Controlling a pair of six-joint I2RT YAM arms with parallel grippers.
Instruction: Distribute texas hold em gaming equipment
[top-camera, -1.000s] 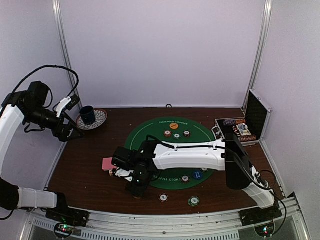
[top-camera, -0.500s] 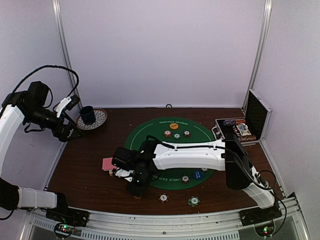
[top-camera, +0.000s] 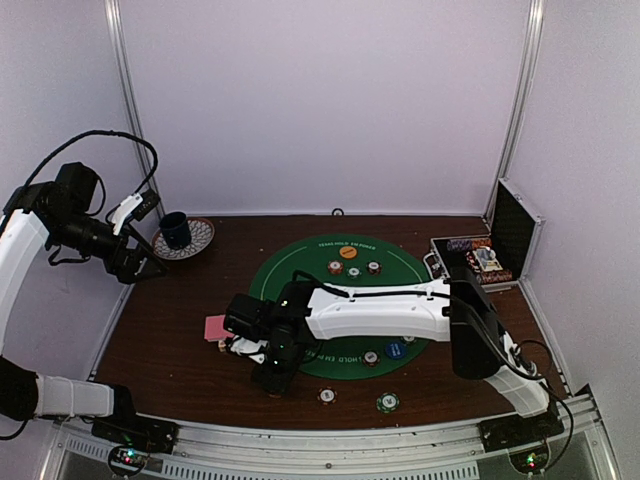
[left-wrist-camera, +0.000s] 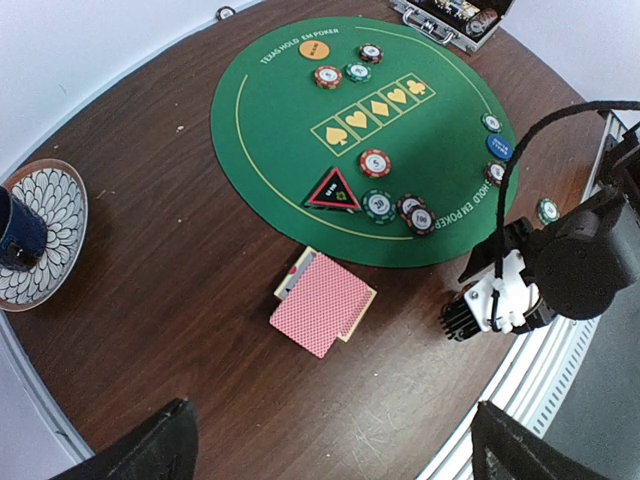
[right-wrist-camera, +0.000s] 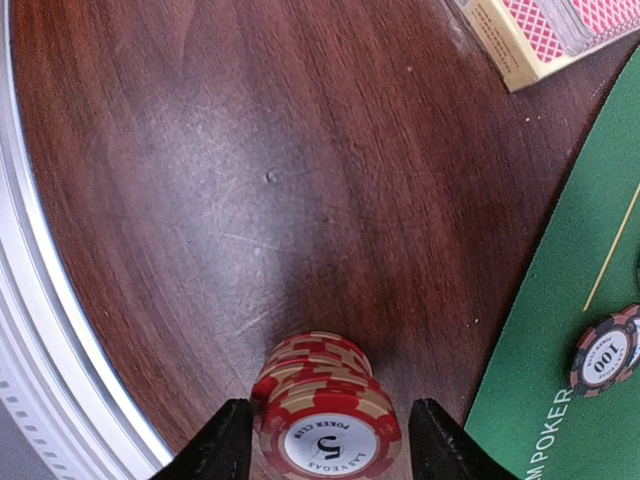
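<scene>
A short stack of red striped poker chips (right-wrist-camera: 325, 400) stands on the wood table near the front rail. My right gripper (right-wrist-camera: 330, 440) is open and straddles it: the left finger is against the stack, the right finger a sliver off. From above, the right gripper (top-camera: 272, 376) points down just off the green mat (top-camera: 300, 262). Pink-backed playing cards (left-wrist-camera: 322, 303) lie left of the mat. A red triangle (left-wrist-camera: 334, 190), an orange disc (left-wrist-camera: 315, 48), a blue disc (left-wrist-camera: 499, 146) and single chips (left-wrist-camera: 375, 162) lie on the mat. My left gripper (left-wrist-camera: 335, 455) hangs open, high over the table.
Two loose chips (top-camera: 327, 395) (top-camera: 387, 402) lie near the front edge. The open chip case (top-camera: 475, 258) stands at the back right. A dark blue cup (top-camera: 176, 230) on a patterned plate (top-camera: 203, 240) sits at the back left. The metal rail (right-wrist-camera: 40, 330) runs close to the stack.
</scene>
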